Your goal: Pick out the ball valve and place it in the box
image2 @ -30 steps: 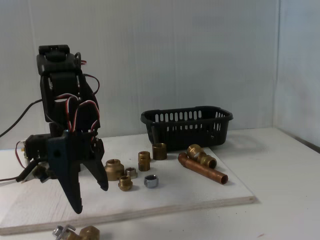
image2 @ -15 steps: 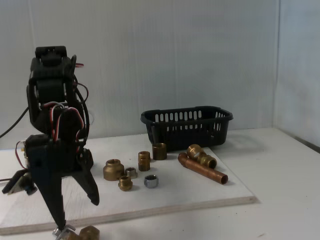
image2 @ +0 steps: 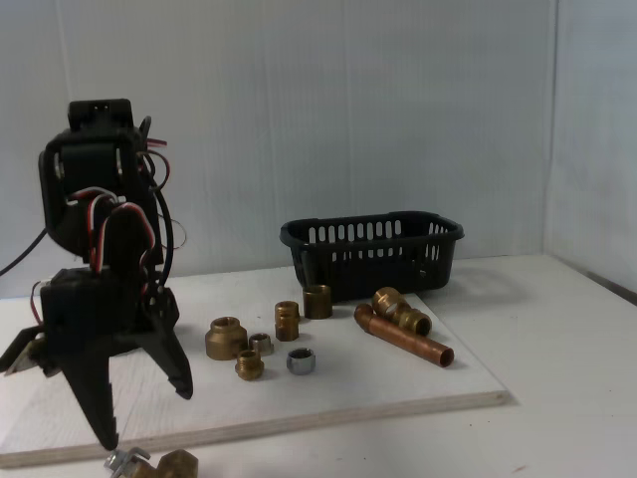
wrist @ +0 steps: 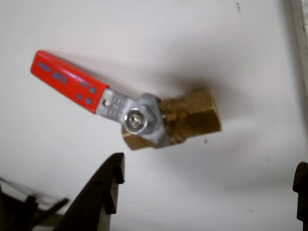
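The ball valve [wrist: 192,115] lies flat on the white table in the wrist view, its brass body to the right and its red lever handle [wrist: 67,79] pointing up-left. My gripper [wrist: 209,163] is open, with one black finger [wrist: 103,192] at lower left and the other at the right edge, and the valve just beyond the tips. In the fixed view the gripper [image2: 144,418] points down at the left, above the valve [image2: 177,464], which is cut off by the bottom edge. The box [image2: 373,249], a black slotted basket, stands at the back centre.
A pale wooden board [image2: 398,388] carries several small brass fittings [image2: 227,337], a chrome nut [image2: 301,360] and a brass elbow on a copper pipe [image2: 403,337]. The valve lies off the board's front edge. White walls stand behind and to the right.
The arm has swung left in the fixed view, and the open gripper has shifted left and lower, over the board's front-left edge above the valve.
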You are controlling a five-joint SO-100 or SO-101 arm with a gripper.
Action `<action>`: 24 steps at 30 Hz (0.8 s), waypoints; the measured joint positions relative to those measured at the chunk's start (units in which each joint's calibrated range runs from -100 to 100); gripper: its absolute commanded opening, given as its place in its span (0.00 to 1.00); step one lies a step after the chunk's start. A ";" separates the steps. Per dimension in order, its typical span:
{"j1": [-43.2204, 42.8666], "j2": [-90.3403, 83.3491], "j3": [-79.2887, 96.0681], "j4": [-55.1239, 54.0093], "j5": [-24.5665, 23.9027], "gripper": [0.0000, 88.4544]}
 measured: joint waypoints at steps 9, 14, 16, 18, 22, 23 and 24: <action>0.00 3.73 -3.99 0.17 0.00 0.43; 0.82 5.59 -6.26 0.17 0.00 0.43; 0.96 6.44 -6.90 0.17 0.00 0.43; 0.89 7.12 -7.81 0.17 0.00 0.43; 1.48 8.47 -9.80 0.17 0.00 0.43; 1.85 8.89 -10.17 0.17 0.00 0.43; 2.00 9.23 -10.44 0.17 0.00 0.43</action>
